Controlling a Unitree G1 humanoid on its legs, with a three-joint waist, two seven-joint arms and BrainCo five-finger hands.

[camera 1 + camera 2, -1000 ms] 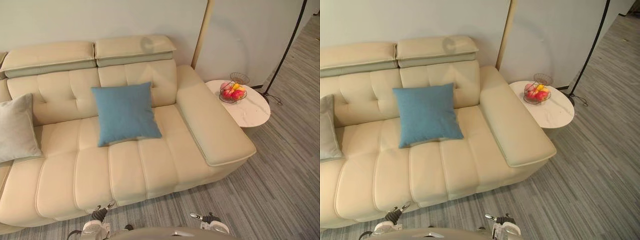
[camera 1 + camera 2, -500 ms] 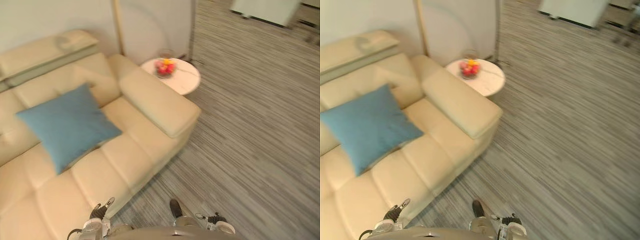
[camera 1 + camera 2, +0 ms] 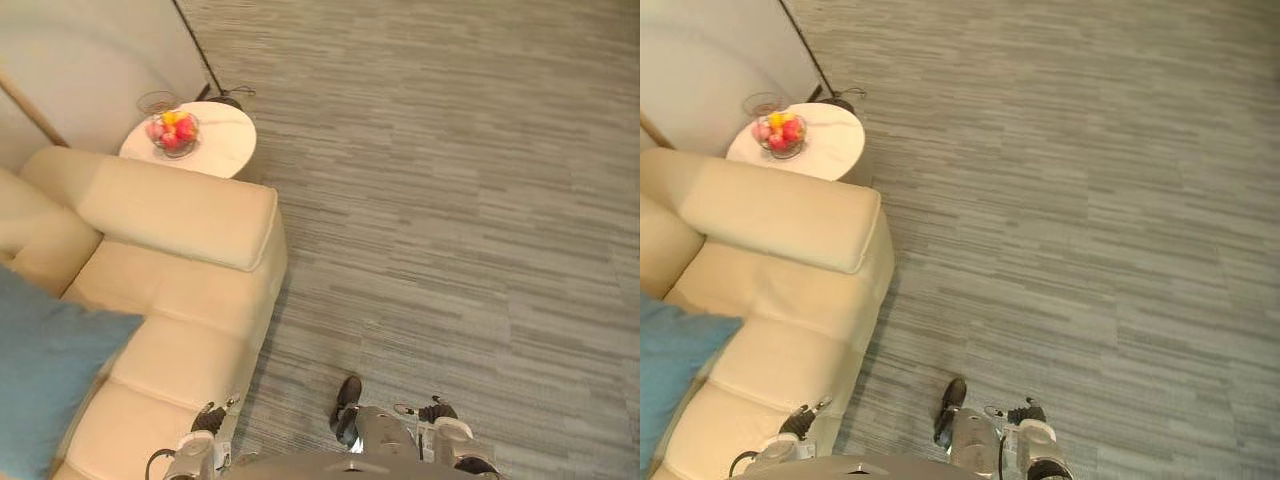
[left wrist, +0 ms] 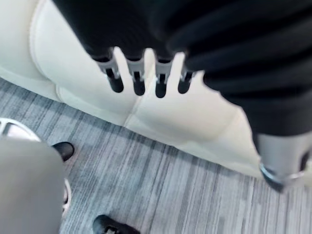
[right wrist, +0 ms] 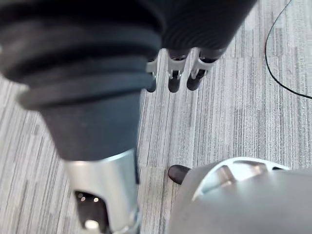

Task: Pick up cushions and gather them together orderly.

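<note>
Left eye view: blue cushion (image 3: 40, 385) on sofa (image 3: 185, 290), corner pointing right. Wrist views: left hand (image 4: 138, 82) and right hand (image 5: 173, 74) fingers relaxed, empty.

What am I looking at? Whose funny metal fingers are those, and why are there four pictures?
It's a walking robot with two arms, and all the pictures come from its own cameras. Two come from the eyes in its head, looking down. There you see a cream sofa with a blue cushion lying on it, a little round table with a bowl of fruit, and a grey striped floor. The other two come from cameras on its wrists, each looking along its own hand. The left hand hangs in front of the sofa, and the right hand hangs above the floor. Both hands have loose, straight fingers and hold nothing. The robot is meant to gather cushions, but it isn't touching one yet.
</note>
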